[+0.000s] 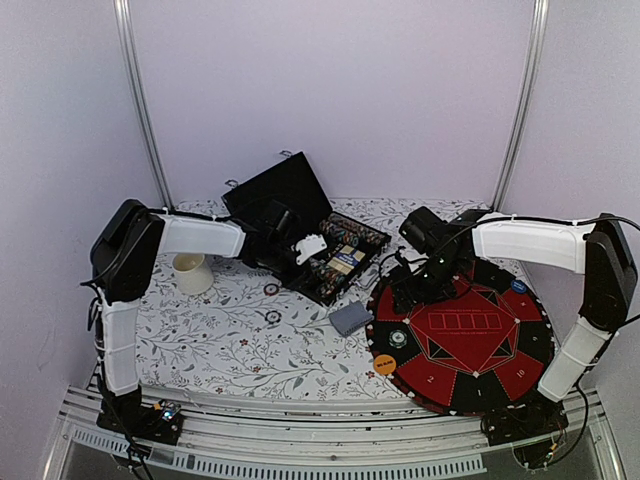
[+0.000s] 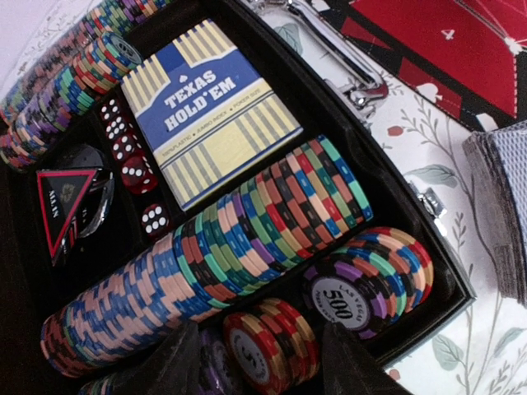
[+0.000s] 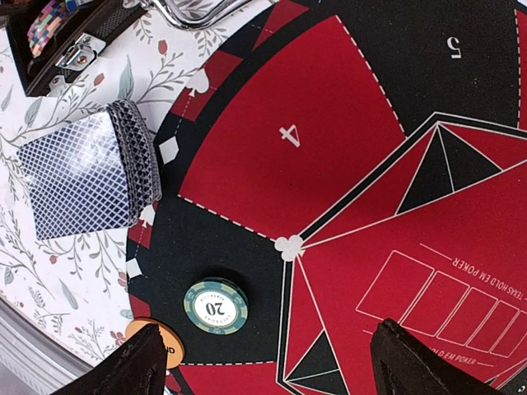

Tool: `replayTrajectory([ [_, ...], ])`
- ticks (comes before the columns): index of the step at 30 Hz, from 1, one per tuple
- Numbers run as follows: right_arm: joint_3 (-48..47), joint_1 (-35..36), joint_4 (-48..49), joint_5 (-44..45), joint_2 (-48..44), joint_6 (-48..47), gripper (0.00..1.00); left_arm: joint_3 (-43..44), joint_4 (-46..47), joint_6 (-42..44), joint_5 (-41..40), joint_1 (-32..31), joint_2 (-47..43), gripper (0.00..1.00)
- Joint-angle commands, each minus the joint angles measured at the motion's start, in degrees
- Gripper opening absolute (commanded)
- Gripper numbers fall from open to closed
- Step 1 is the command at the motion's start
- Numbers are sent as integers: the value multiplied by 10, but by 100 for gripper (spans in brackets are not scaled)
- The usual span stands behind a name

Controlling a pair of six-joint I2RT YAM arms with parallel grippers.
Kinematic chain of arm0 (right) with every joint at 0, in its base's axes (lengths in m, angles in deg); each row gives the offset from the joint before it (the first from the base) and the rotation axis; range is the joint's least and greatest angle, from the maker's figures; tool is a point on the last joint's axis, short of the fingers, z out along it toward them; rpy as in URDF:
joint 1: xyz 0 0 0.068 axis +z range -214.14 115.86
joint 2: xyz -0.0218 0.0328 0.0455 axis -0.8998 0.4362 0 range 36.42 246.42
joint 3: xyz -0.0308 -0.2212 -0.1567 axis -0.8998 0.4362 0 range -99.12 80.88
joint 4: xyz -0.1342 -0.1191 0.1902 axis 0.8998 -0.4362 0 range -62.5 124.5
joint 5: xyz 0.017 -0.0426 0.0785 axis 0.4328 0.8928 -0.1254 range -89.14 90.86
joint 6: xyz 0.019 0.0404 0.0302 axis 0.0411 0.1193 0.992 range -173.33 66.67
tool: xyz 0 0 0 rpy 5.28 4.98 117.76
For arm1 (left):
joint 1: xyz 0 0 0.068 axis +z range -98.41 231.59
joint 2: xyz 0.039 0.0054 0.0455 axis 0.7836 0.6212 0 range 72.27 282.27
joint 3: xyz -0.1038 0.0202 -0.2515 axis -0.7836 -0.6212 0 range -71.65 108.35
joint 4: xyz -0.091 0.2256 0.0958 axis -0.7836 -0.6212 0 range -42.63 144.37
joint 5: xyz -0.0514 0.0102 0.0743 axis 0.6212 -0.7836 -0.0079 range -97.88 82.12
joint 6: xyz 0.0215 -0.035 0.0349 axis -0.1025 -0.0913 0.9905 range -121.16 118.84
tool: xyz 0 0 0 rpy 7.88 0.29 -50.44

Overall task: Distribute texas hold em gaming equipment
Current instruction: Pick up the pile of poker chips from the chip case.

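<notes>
My left gripper (image 1: 310,247) (image 2: 259,329) reaches into the open black chip case (image 1: 300,215). Its jaws stand apart on either side of a short stack of red poker chips (image 2: 276,354), with a small gap on each side. A purple 500 stack (image 2: 370,284), a long multi-coloured row of chips (image 2: 230,255), a blue Texas Hold'em card box (image 2: 210,111) and red dice (image 2: 132,160) lie in the case. My right gripper (image 1: 405,295) (image 3: 268,329) hovers open over the red-and-black mat (image 1: 470,340), holding nothing. A green 20 chip (image 3: 216,306) and an orange button (image 3: 169,341) lie on the mat's edge.
A deck of cards with grey-blue backs (image 1: 351,318) (image 3: 90,173) lies on the flowered cloth between case and mat. A blue button (image 1: 518,286) sits at the mat's far right. A cream cup (image 1: 193,273) stands at the left. The case lid (image 1: 275,190) stands up behind.
</notes>
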Motion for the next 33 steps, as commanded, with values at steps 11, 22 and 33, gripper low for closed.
replayTrajectory([
  [11,6,-3,2,-16,-9,-3,88,-13,4,7,-65,-36,-49,61],
  [22,23,-3,5,-23,-10,-4,88,-44,10,-3,-41,-38,-50,47],
  [33,27,-3,6,-24,-11,-3,88,-23,-7,-6,-56,-38,-14,46],
])
